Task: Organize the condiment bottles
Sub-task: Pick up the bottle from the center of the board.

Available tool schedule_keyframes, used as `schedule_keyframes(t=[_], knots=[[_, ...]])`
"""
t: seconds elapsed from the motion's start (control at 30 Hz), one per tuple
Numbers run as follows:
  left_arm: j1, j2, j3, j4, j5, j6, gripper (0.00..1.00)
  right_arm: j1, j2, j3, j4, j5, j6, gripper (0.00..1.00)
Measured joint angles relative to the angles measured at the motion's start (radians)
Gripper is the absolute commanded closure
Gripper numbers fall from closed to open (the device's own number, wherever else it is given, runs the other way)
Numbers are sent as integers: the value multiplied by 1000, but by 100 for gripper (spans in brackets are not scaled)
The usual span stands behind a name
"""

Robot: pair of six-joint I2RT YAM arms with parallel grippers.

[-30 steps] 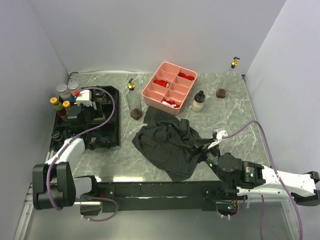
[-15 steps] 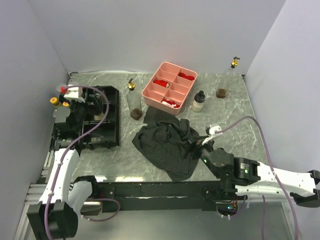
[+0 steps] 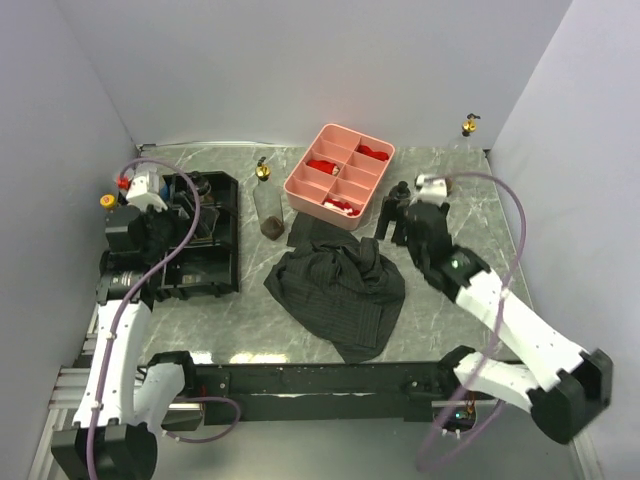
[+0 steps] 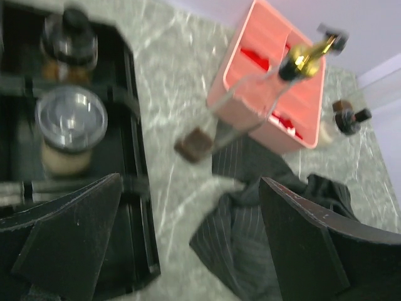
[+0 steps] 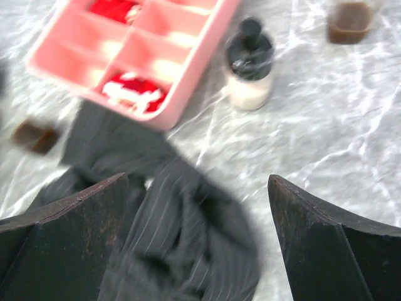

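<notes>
A smooth, marble-patterned tabletop (image 3: pixel 470 190) carries soft pinstriped cloth (image 3: pixel 340 290), a glossy pink plastic tray (image 3: pixel 306 157) and a clear bottle (image 3: pixel 267 200) capped in shiny gold.

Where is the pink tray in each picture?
Top external: the pink tray sits back of centre.
Left wrist: tray at upper right.
Right wrist: tray at upper left.
Shared landmark: the dark striped cloth, beside the tray's near side in every view.
</notes>
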Motion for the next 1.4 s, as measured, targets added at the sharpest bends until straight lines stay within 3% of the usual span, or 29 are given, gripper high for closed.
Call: schedule_keyframes(t=[0.27,0.53,0.8,0.93,1.17,1.4], knots=[[0,-76,-63,-128,-2,-25,4,-265,303,171,46,-117,-74,0],[0,-187,-96,-131,14,-45,4,-352,639,398,48,-223,-115,0],[0,-239,-119,-130,22,-48,4,-373,838,521,8,-210,-150,2],[0,-239,-119,-130,27,-48,4,-376,860,530,4,-212,-161,12],[0,-253,-119,-134,22,-48,4,-389,865,540,3,-230,-179,41],[0,-267,-119,-134,-4,-55,4,-388,832,522,-24,-227,-182,52]])
